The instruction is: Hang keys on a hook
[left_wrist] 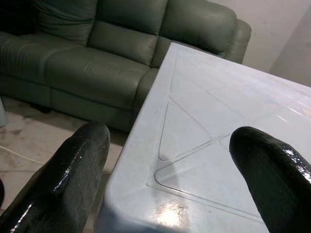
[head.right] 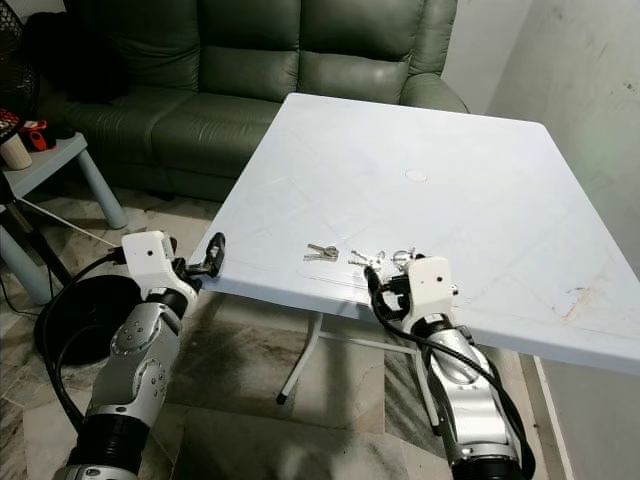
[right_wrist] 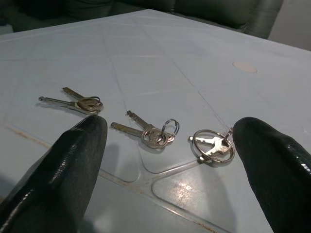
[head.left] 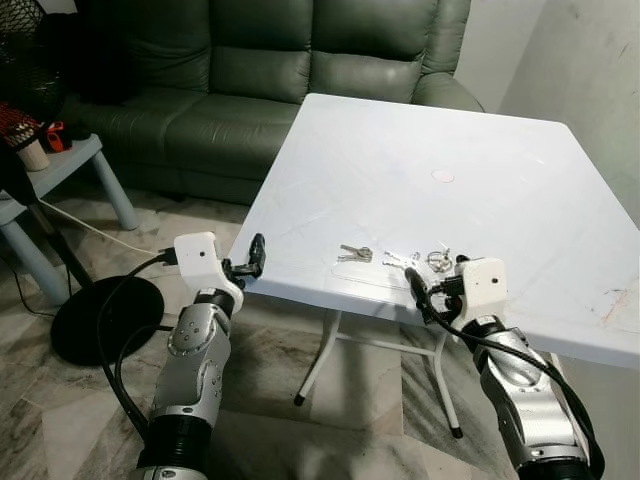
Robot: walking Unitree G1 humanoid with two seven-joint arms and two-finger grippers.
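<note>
The right claw point(right_wrist: 167, 160) is hanging spread wide, ready to grab the keys point(right_wrist: 155, 136) lying at 12 o'clock on the tabletop point(head.left: 480, 170). The left claw point(left_wrist: 165, 165) is waiting spread too.

- Three sets of silver keys lie flat in a row near my table edge: left set point(right_wrist: 77, 103), middle set point(right_wrist: 148, 133), ringed right set point(right_wrist: 212, 147).

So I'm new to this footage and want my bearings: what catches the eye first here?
Three small sets of silver metal keys lie in a row near the front edge of a white square plastic table. The right gripper sits just before them, fingers open, while the left gripper waits open at the table's near left corner. Behind stands a dark green leather sofa.
</note>
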